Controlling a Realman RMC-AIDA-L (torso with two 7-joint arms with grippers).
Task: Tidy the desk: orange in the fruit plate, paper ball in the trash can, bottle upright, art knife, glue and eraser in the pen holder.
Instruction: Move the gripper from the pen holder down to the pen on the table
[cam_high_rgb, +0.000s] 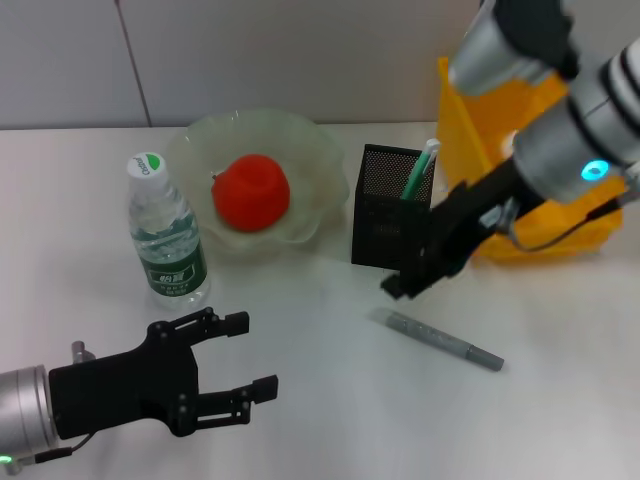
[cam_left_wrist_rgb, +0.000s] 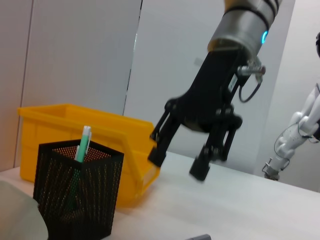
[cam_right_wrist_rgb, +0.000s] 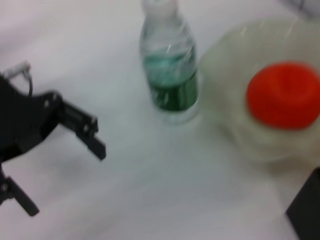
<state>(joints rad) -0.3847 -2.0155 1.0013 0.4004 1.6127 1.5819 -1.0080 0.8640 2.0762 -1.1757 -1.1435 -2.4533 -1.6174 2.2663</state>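
White desk (cam_high_rgb: 330, 400): orange (cam_high_rgb: 251, 192) in fruit plate (cam_high_rgb: 310, 150), pen holder (cam_high_rgb: 385, 210) beside.

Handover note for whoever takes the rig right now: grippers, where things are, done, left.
Left gripper: open, empty, low over the table's near side, in front of the bottle.
Right gripper: open, empty, just in front of the pen holder, above the grey art knife.
Done: orange in the fruit plate; bottle upright beside it; a green pen-like item stands in the pen holder.
Left: art knife lies flat on the table, needs to go into the holder.
Paper ball, glue and eraser not visible; yellow bin contents not visible from these views.
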